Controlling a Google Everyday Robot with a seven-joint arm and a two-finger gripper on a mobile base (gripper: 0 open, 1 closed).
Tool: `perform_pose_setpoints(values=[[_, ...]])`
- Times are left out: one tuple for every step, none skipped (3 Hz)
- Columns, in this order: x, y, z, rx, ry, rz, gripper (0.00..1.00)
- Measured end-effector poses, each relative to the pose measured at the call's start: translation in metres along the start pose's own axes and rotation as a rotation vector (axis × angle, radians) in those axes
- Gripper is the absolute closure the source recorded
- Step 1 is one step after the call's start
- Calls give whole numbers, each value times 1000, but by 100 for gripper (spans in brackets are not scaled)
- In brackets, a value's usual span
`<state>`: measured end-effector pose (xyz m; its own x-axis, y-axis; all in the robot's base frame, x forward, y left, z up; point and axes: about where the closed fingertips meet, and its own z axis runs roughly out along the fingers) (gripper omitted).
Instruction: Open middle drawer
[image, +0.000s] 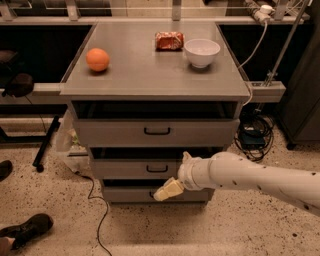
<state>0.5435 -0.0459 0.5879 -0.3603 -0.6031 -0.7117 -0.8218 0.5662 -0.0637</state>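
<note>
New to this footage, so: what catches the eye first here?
The white arm reaches in from the right, its cream tool low before the cabinet, just below the handle of the middle drawer. On top sit an orange at left and a white bowl beside a red packet.

Cabinet top (145, 75): orange (97, 59), packet (169, 40), bowl (202, 52)

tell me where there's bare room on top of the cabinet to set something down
The front strip of the cabinet top is bare, from the orange across to the right edge. So is the patch between the orange and the snack packet. Crowded at back right, where packet and white bowl sit close. The gripper hangs low, by the middle drawer.
</note>
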Motion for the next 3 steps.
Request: perform_pose_setpoints(values=[[0, 0, 0, -1, 0, 0, 0], [5, -4, 9, -32, -7, 17, 0], [20, -20, 25, -40, 15, 16, 0]])
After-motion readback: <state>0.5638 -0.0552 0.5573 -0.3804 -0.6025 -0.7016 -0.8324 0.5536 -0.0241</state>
